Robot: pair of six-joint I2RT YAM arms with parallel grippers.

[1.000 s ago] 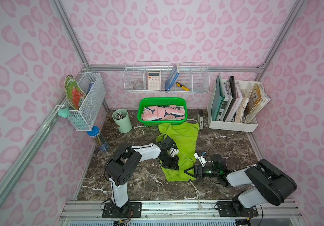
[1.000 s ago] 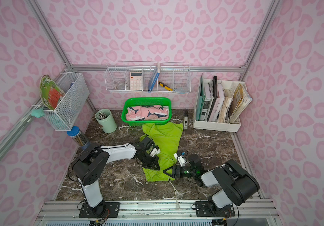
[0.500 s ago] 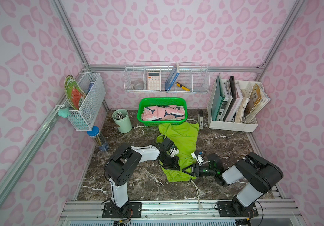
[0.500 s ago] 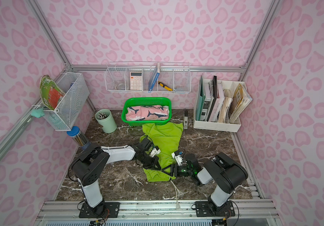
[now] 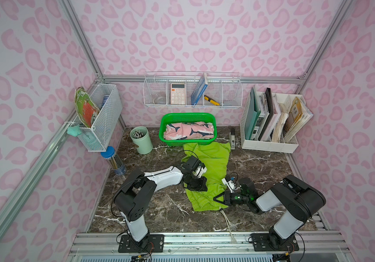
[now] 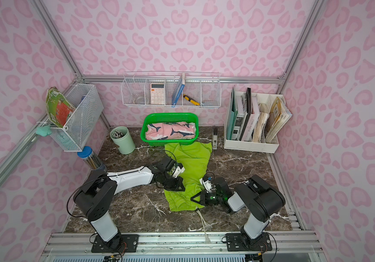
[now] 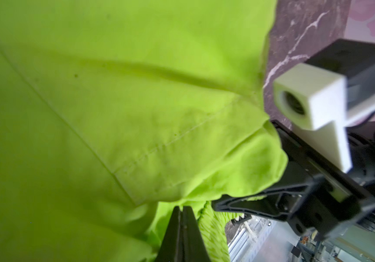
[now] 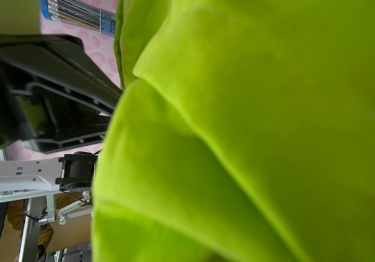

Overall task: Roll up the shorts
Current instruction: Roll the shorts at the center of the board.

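Pink shorts (image 5: 188, 132) rolled, in basket (image 5: 187, 116), 12 o'clock. Green shorts (image 5: 215, 158) flat on surface (image 5: 159, 204), unrolled. Right claw (image 5: 216, 199) clamps waistband (image 5: 203, 204); left claw (image 7: 183, 211) clenched, hold unclear.

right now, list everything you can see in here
plain shorts: one, lime green, spread on the table between the arms
shark-print shorts: one, pink and navy, rolled in the basket
basket: one, green, back of table
table: one, dark marble, cell floor
pen cup: one, pale green, left of basket
pencil tube: one, blue-lidded, table's left edge
wire rack: one, white, left wall
wire shelf: one, white, back wall
file holder: one, white, back right, holding books
left arm: one, white and black, jaws together at the shorts' edge
right arm: one, white and black, jaws closed on the shorts' waistband
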